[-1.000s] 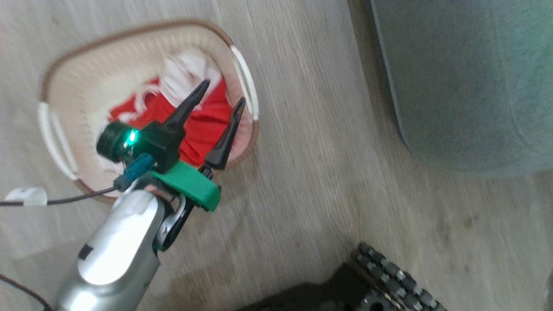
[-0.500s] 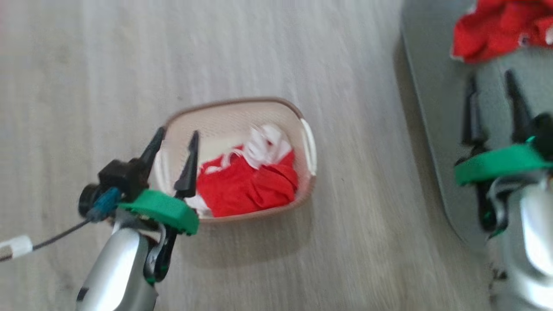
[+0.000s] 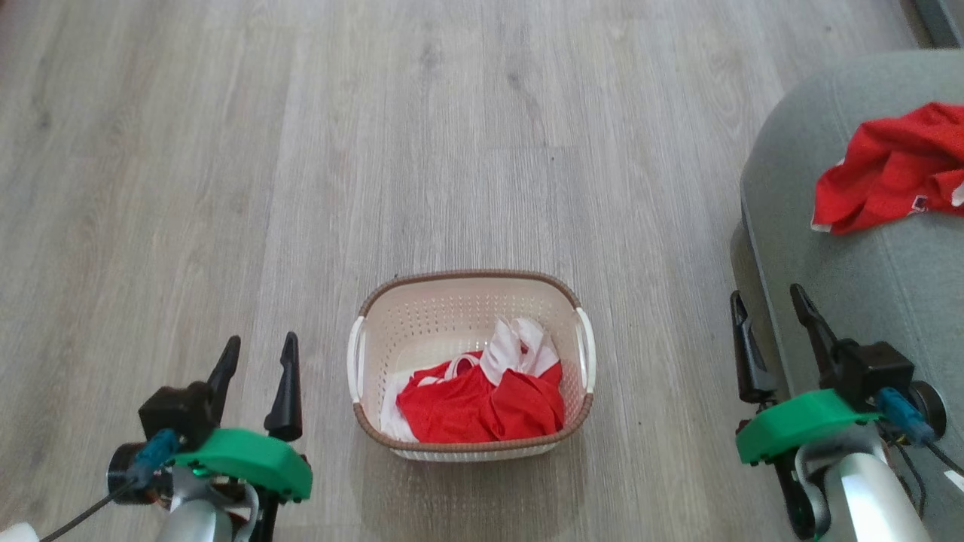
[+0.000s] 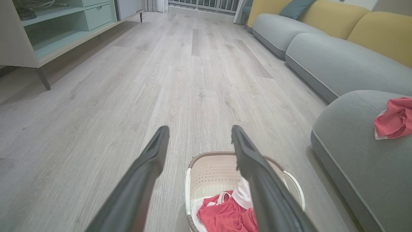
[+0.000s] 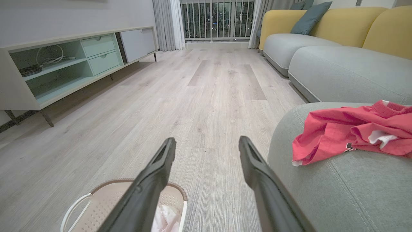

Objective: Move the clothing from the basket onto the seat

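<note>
Both jaws wide and empty; clothing (image 3: 474,406) waits in the basket (image 3: 467,446).
The basket sits on the floor (image 3: 301,150) between my jaws. Its clothing lies low and loose, so I may hook the basket itself, or lift only part and drop it short of the seat (image 3: 866,301), where one red garment (image 3: 889,169) lies.

Pale wood-plank floor (image 3: 482,113), and the basket (image 3: 437,320) sits on it toward six o'clock. Over at three o'clock the seat (image 3: 904,286) stands nearby, red clothing (image 3: 889,173) lying on top.
</note>
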`<state>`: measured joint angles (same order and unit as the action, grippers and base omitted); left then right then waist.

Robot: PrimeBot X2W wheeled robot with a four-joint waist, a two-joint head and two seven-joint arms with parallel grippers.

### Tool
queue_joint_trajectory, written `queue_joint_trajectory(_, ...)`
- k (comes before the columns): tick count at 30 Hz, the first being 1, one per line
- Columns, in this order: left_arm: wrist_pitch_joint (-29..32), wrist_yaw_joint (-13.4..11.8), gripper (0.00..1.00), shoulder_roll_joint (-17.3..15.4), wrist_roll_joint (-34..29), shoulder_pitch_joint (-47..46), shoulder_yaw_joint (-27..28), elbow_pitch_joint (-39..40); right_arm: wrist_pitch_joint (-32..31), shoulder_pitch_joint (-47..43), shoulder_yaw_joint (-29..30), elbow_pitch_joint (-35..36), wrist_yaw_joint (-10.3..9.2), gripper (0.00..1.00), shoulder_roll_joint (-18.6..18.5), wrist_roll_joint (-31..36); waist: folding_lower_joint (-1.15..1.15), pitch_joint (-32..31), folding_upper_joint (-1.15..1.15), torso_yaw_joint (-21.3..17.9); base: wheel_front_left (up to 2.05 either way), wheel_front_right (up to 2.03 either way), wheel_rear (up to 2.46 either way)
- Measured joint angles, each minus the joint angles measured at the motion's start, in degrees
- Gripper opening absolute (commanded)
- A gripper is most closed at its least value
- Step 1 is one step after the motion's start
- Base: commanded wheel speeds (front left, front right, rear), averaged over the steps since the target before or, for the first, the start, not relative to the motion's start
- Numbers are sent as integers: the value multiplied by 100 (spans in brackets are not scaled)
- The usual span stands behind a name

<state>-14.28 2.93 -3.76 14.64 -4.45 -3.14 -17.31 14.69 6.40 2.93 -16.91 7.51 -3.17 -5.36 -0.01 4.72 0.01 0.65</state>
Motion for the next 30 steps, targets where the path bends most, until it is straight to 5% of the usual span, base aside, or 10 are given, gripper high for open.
queue_joint_trajectory(30, 0, 194, 100, 109, -108, -13, 69, 166, 0, -38, -91, 67, 0, 100, 14, -24, 1, -5, 0, -5, 0, 0, 0)
